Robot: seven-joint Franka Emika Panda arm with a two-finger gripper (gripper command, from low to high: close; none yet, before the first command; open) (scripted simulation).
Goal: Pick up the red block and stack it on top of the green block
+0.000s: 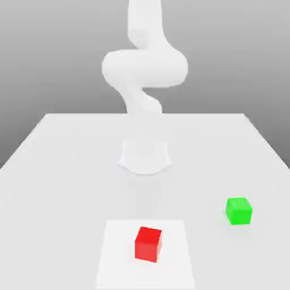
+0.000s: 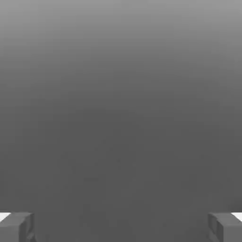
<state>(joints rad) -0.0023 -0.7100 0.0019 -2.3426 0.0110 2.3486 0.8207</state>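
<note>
white square nearest, red block waiting on it: line up, then grip

the white square lies closest on the desk, with the red block resting on it, turned a little askew to its edges. the green block sits on the desk beyond the square's edge on the exterior view's right, a bit farther back and well apart. the arm rises behind the square. in the hand view the jaws stand wide apart with nothing between them.

the step in hand looks like the reach for the red block. bring the open jaws over the square, wrist turned so they meet two opposite faces of the block squarely; gripping across corners could twist it. come straight down, centred, and close around its middle without pressing into the square. lift upright before heading for the green block, as a crooked grip would likely make an unsteady stack.
</note>
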